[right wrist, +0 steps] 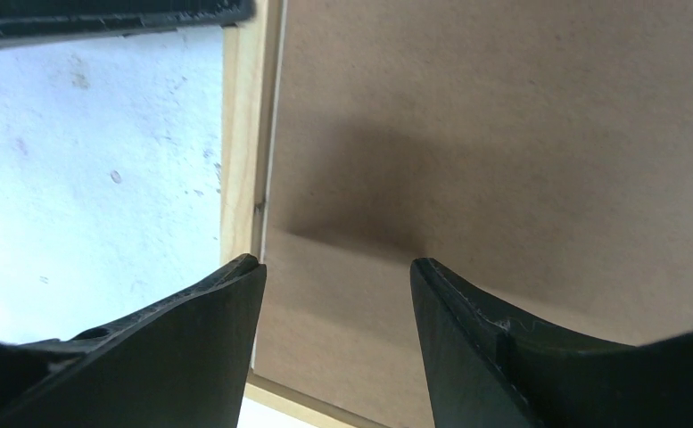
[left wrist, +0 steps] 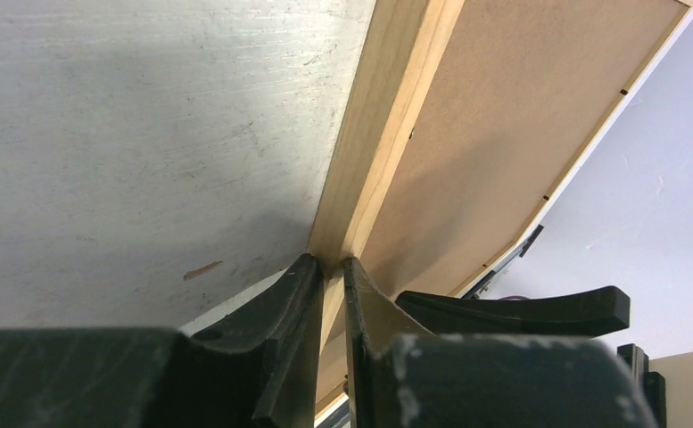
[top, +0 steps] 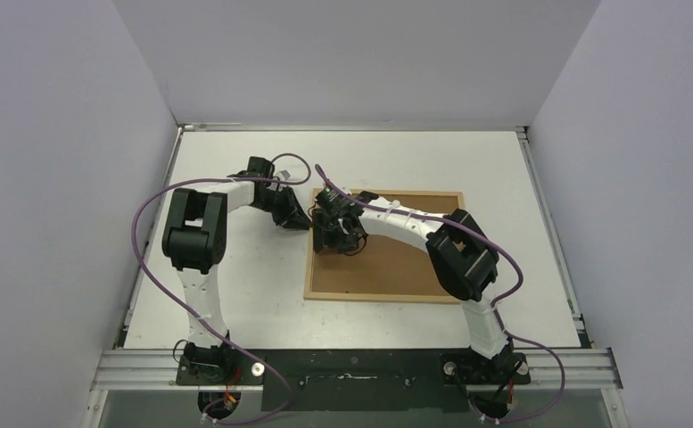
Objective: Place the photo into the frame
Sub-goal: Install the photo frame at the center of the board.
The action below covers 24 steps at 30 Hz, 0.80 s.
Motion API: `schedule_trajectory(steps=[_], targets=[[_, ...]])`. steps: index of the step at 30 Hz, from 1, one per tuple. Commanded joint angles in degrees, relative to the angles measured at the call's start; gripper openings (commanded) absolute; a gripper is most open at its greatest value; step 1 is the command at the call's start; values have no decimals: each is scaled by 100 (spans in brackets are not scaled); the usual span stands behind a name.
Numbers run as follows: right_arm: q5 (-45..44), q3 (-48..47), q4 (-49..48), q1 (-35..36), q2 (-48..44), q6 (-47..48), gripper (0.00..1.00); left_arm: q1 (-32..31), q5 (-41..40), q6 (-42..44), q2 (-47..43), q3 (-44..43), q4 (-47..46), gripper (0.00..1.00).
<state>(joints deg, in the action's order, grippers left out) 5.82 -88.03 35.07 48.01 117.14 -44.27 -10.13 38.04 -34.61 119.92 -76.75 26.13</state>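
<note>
The light wood frame (top: 383,299) lies flat at mid table with the brown hardboard backing panel (top: 387,263) inside it. The photo is not visible. My left gripper (top: 300,221) is at the frame's left strip; in the left wrist view the jaws (left wrist: 332,260) are shut on that strip (left wrist: 387,107). My right gripper (top: 332,239) is open and empty just above the panel near the same left edge; the right wrist view (right wrist: 338,265) shows the panel (right wrist: 503,134) between its fingertips and the strip (right wrist: 240,134) on the left.
The white table (top: 235,294) is walled on the left, back and right. The two grippers are very close together at the frame's left side; a right finger (left wrist: 521,312) shows in the left wrist view. Purple cables loop off both arms.
</note>
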Motion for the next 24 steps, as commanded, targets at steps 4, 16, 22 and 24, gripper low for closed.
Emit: schedule_trajectory(steps=[4,16,22,24], targets=[[-298,-532,56,194,281,-230,60,-13,136,-175,149,97,-132,10],[-716,-751,388,210,566,-442,52,42,63,-301,239,247,-131,8],[-706,-778,463,218,677,-416,47,80,-2,-284,271,248,-60,8],[-682,-762,459,222,693,-390,46,75,-16,-284,269,257,-60,8]])
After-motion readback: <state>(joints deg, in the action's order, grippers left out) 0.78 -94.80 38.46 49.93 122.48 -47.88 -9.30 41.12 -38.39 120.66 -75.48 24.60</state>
